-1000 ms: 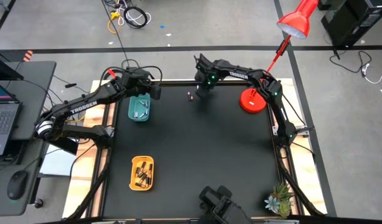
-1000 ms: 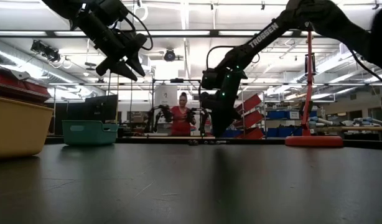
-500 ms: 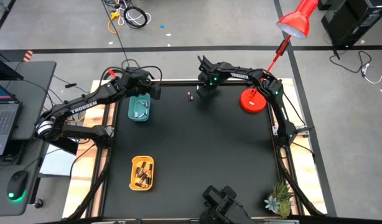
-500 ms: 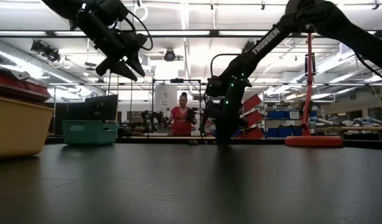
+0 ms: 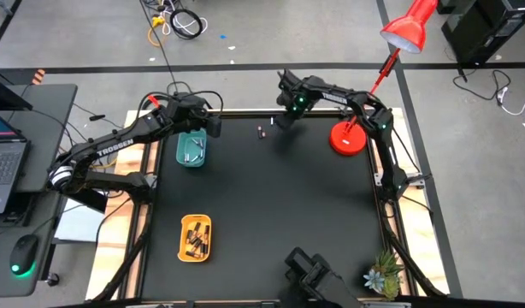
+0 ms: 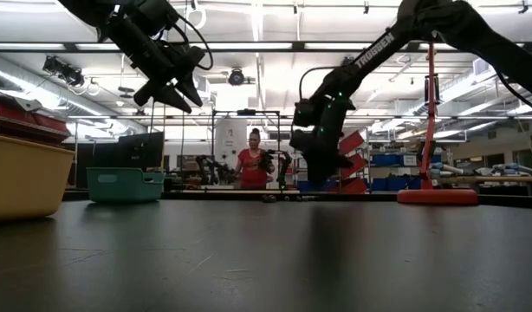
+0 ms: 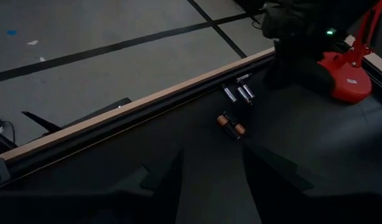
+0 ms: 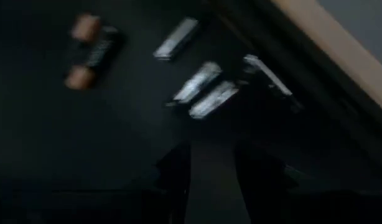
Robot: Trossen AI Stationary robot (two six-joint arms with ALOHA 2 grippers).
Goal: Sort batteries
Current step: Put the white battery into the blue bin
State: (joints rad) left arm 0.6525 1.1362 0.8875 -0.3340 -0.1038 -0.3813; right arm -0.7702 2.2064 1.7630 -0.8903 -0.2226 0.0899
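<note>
A: From above, where are the arms?
B: The left gripper (image 5: 213,121) hangs over the far left of the black table (image 5: 271,205), just past the small teal rectangular tray (image 5: 191,150). The right gripper (image 5: 286,109) is at the far edge, beside the red round lamp base (image 5: 346,139). A few loose batteries (image 5: 262,132) lie near it on the mat; more dark ones fill the yellow rectangular tray (image 5: 195,237).

A: And at table height?
B: The left gripper (image 6: 169,91) is raised well above the teal tray (image 6: 125,184), fingers parted and holding nothing. The right gripper (image 6: 322,165) hangs low at the far edge. A person in red (image 6: 252,166) stands in the room behind.

A: The left wrist camera?
B: Two copper-tipped dark batteries (image 7: 231,125) lie side by side, with silvery ones (image 7: 239,92) closer to the wooden edge strip (image 7: 135,107).

A: The right wrist?
B: Its dark fingers (image 8: 176,171) stand apart, empty, just short of the silvery batteries (image 8: 203,88).
</note>
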